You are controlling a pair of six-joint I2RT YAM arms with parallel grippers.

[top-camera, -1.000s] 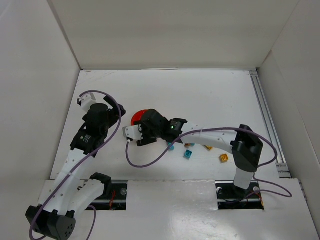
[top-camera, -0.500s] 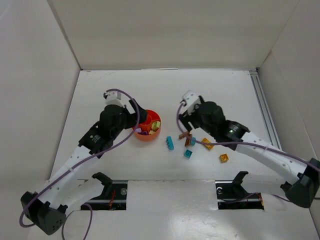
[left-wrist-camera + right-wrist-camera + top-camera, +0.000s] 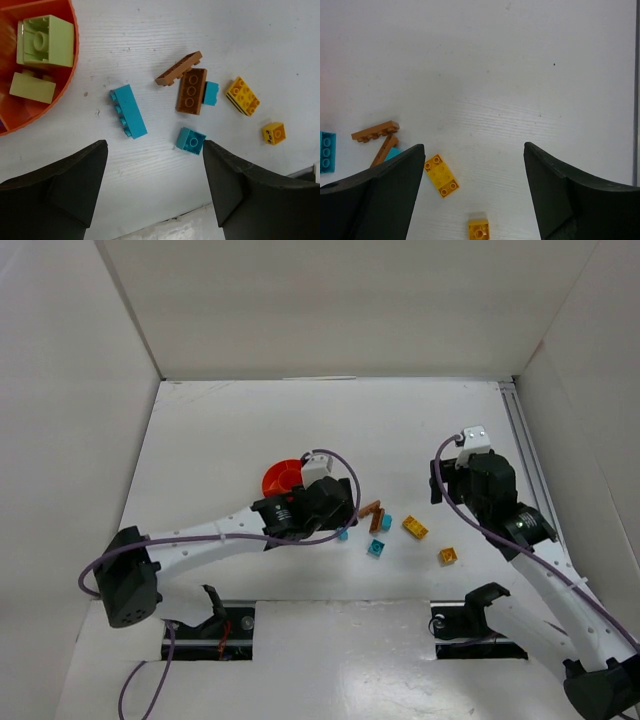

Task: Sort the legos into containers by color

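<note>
You're partway: the orange dish (image 3: 74,47), up-left of the left gripper (image 3: 155,146), holds pale-green bricks (image 3: 44,41). Seven loose legos (image 3: 128,111) lie on the surface (image 3: 150,30) just ahead. The left gripper and the right gripper (image 3: 474,148) are both wide and empty.

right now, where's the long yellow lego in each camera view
Top external: long yellow lego right of centre, just right of the brown legos.
Left wrist: long yellow lego at right, mid-height.
Right wrist: long yellow lego lower left.
Shared landmark: small yellow lego near it.
</note>
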